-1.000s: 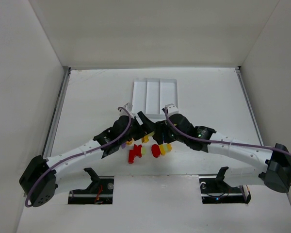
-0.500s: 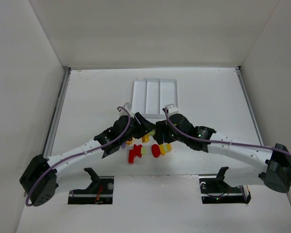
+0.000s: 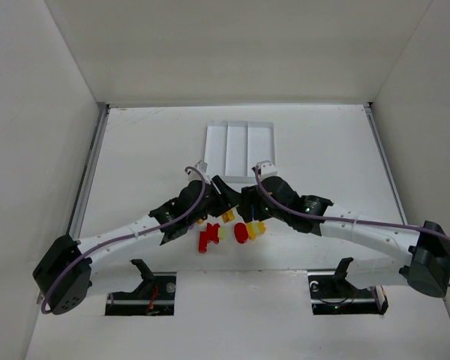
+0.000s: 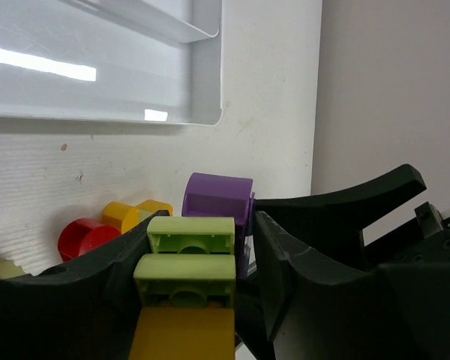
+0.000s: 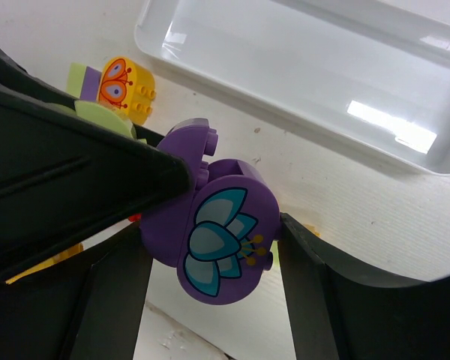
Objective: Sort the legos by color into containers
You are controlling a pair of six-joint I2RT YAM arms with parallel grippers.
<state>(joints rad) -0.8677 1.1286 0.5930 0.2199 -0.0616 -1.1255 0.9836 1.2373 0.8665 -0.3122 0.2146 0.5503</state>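
Note:
In the left wrist view, a stack of two light green bricks (image 4: 189, 255) on a yellow-orange brick (image 4: 181, 334) sits between my left gripper's (image 4: 202, 225) jaws. It touches the left finger, with a gap to the right finger. My right gripper (image 5: 214, 229) is shut on a purple flower-printed brick (image 5: 217, 236) just in front of the white tray (image 5: 307, 90). In the top view both grippers, left (image 3: 219, 196) and right (image 3: 244, 201), meet below the tray (image 3: 240, 146). Red (image 3: 206, 238), yellow (image 3: 227, 216) and red round (image 3: 241, 232) bricks lie just below them.
A yellow butterfly-printed brick (image 5: 121, 86) joined to green and purple pieces lies near the tray's corner. A red round piece (image 4: 86, 236) and yellow pieces (image 4: 131, 214) lie below my left gripper. White walls enclose the table on three sides.
My left arm has shifted slightly right, towards the right gripper. The yellow brick under it has moved a little right. The right arm has barely moved.

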